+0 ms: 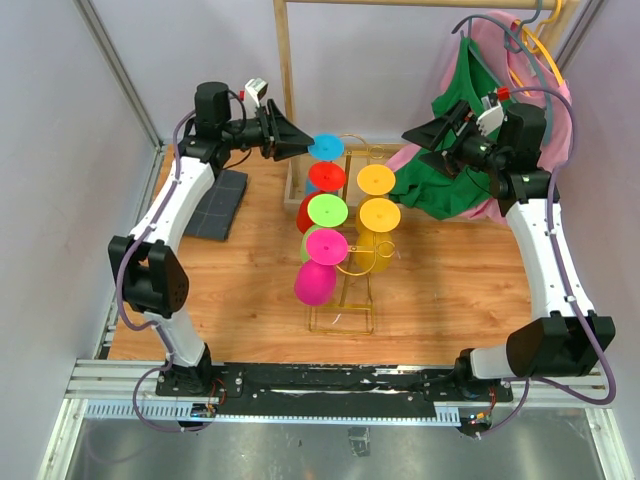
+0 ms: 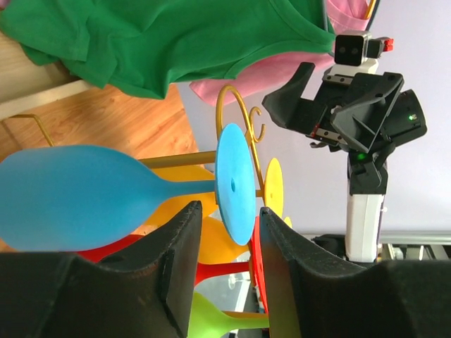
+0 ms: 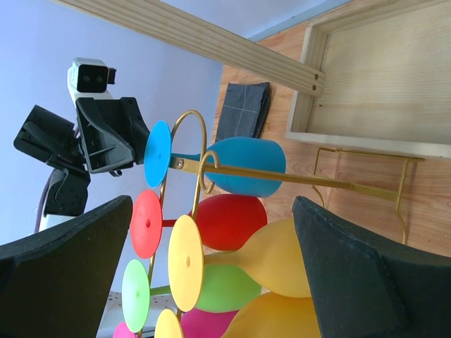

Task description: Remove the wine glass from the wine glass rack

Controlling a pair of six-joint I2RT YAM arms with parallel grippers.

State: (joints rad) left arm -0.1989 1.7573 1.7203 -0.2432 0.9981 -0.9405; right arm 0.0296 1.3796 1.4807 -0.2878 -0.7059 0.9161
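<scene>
The gold wire wine glass rack [image 1: 356,300] stands mid-table with several coloured glasses hanging upside down on it. The blue wine glass [image 1: 324,146] hangs at the top left of the rack. My left gripper [image 1: 303,140] is at its foot. In the left wrist view its fingers [image 2: 176,246] straddle the blue foot disc [image 2: 235,182] with a gap on each side, and the gripper [image 2: 227,210] is closing. The blue bowl [image 2: 70,197] lies to the left. My right gripper [image 1: 412,134] hovers open at the rack's right, with yellow glasses [image 3: 310,253] beyond its fingertips [image 3: 352,260], untouched.
A wooden clothes rail [image 1: 284,60] stands behind the rack, its box base [image 3: 366,77] on the table. Green [image 1: 470,95] and pink garments hang at the back right. A dark folded cloth [image 1: 222,203] lies at the left. Red, green, pink and yellow glasses crowd below the blue one.
</scene>
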